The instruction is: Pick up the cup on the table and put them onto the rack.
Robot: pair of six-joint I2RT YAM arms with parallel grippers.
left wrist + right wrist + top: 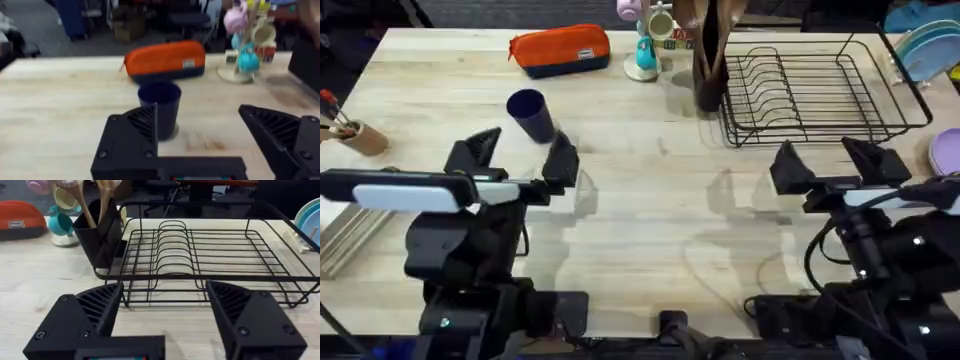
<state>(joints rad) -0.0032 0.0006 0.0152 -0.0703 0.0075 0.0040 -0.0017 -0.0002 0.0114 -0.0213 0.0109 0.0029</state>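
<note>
The dark navy cup [530,114] stands upright on the pale wooden table [640,200], left of centre. My left gripper [520,155] hovers open just in front of it; in the left wrist view the cup [161,107] sits ahead of the black fingers [132,135], slightly toward one side of the gap. The black wire rack [815,85] lies at the far right of the table. My right gripper [830,162] is open in front of the rack [200,260], with nothing between its fingers.
An orange and navy pouch [560,48] lies behind the cup. A stand with pastel mugs [648,40] and a dark holder with wooden utensils [708,60] sit beside the rack. Plates [925,45] stand far right; a utensil cup [355,132] is at the left edge.
</note>
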